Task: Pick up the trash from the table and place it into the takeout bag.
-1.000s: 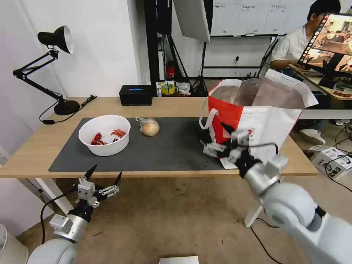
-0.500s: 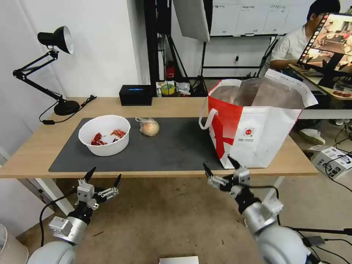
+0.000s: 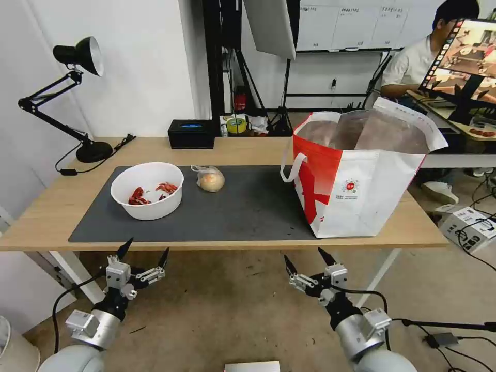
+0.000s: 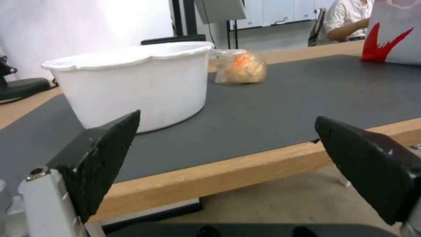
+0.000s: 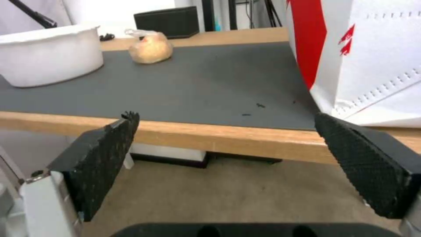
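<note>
A white round bowl [image 3: 147,190] with red shell scraps sits on the dark mat at the left of the table [image 3: 46,206]. Beside it lies a clear bag with a tan bun [image 3: 210,180]. The white-and-red takeout bag [image 3: 356,175] stands open on the table's right part. My left gripper [image 3: 145,250] hangs open below the table's front edge, facing the bowl [image 4: 131,84] and the bun [image 4: 241,67]. My right gripper [image 3: 304,258] is open and empty below the front edge, near the bag [image 5: 364,59]; the bowl [image 5: 48,52] and bun [image 5: 150,47] show farther off.
A black desk lamp [image 3: 72,98] stands at the table's back left and a black rectangular box [image 3: 191,133] at the back middle. A light stand, cables and a cardboard box lie on the floor behind and to the right.
My right gripper has dropped from in front of the takeout bag to below the table's front edge. The left gripper has sunk slightly.
</note>
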### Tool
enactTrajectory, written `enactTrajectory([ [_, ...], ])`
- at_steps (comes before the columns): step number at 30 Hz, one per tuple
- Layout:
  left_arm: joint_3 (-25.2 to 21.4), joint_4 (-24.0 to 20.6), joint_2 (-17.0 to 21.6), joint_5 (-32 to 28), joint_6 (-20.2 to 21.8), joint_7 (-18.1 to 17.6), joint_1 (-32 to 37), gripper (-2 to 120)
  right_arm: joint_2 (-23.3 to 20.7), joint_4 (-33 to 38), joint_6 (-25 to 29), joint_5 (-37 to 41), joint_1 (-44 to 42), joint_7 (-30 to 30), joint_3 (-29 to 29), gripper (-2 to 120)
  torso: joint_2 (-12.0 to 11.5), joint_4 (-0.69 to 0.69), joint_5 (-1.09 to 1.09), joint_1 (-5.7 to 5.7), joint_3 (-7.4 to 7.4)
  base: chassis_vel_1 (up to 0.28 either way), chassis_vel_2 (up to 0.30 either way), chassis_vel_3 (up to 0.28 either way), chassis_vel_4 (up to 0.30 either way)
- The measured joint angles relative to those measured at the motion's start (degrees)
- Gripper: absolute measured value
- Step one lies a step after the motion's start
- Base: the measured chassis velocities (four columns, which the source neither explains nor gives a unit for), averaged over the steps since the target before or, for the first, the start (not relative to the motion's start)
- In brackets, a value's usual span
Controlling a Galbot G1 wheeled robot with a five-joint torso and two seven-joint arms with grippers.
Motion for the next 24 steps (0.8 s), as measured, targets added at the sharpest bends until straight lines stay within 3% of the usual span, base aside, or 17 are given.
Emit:
enactTrajectory([
  [13,-0.3,-0.5,-0.1,0.2,-0.4,0.1,0.9,100,-2.5,0.5,-1.1,2.3,5.2,0.1,-2.4,100,0.0,0.0,0.01,0.0,0.0,0.0,0.0,0.0,0.0],
  [24,-0.1,-0.6,0.1,0.4,-0.2,0.2,0.6,100,-6.7,-1.1,-7.1,8.8,23.4,1.2,-13.5,100,0.0,0.0,0.01,0.01,0.01,0.0,0.0,0.0,0.0],
])
